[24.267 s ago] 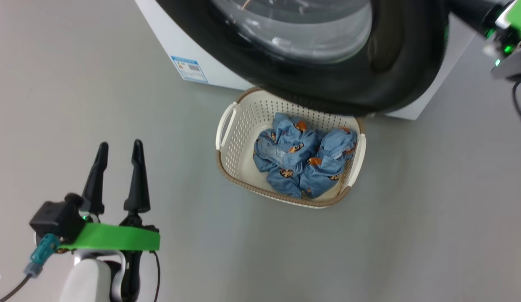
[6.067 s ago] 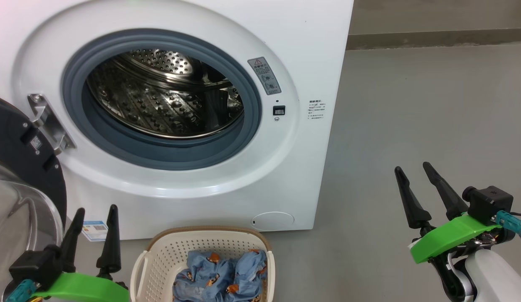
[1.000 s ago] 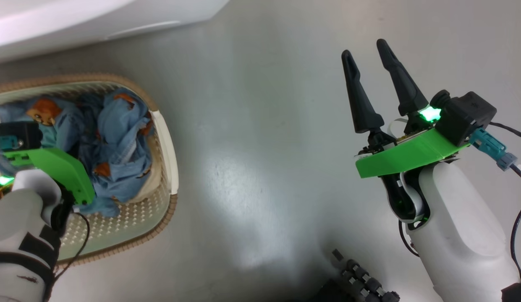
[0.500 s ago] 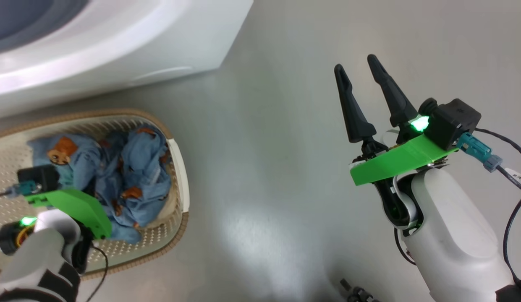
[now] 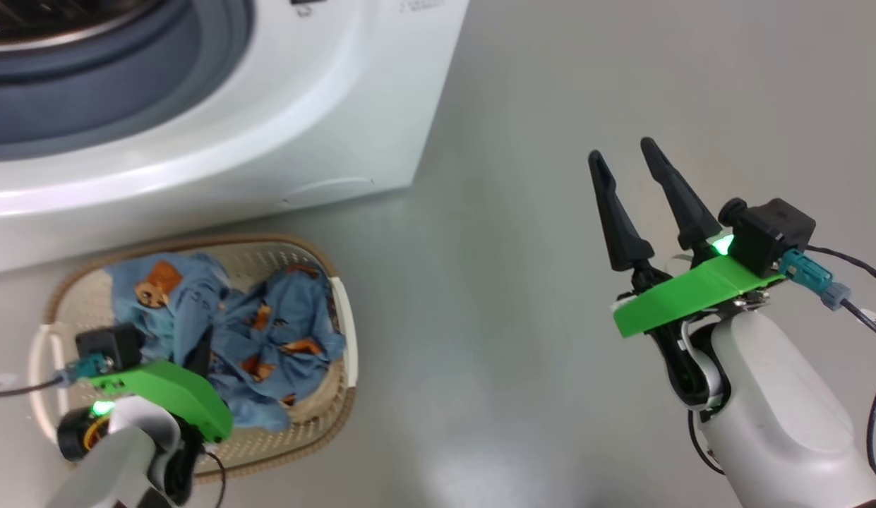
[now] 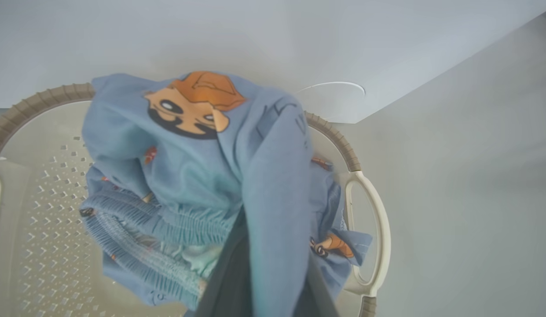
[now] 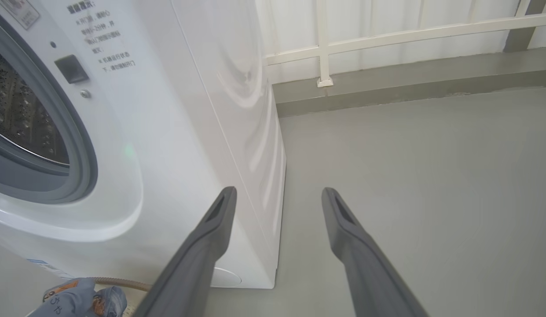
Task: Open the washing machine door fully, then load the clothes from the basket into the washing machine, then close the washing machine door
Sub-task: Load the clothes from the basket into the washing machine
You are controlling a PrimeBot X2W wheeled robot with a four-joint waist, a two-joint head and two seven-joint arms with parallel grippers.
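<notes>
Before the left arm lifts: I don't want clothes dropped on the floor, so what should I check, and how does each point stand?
1. Mouth of the washing machine open where visible: ok.
2. Cloth caught between the jaws of the left gripper: ok.
3. Gripped piece free of the other clothes: cannot tell.
4. The basket upright in front of the machine: ok.
5. The right gripper open, empty and off to the side: ok.

Grey floor, white railing
</notes>
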